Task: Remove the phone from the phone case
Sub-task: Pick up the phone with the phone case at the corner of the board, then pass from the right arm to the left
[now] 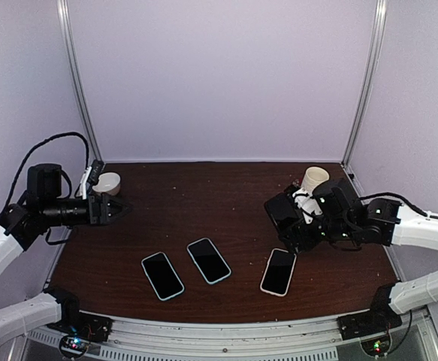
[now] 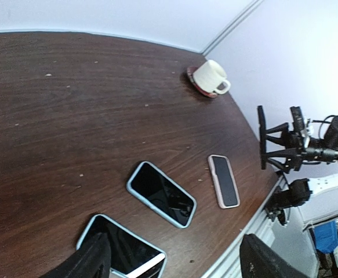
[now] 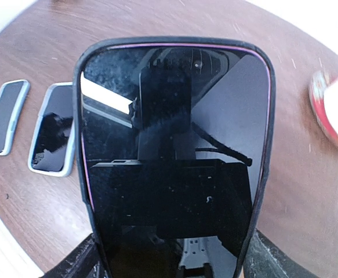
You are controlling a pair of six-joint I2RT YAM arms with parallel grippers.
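Dark brown wood makes up the surface (image 1: 203,188). At its 3 o'clock side the right jaws clamp the black case (image 3: 174,41) with the phone (image 3: 174,174) seemingly still seated inside, so the pulling-out looks wholly undone, while the left jaws hang wide and empty at 9 o'clock. A row of three other cased phones (image 1: 208,260) lies screen-up near 6 o'clock, and no brand, label or writing can be read on anything.
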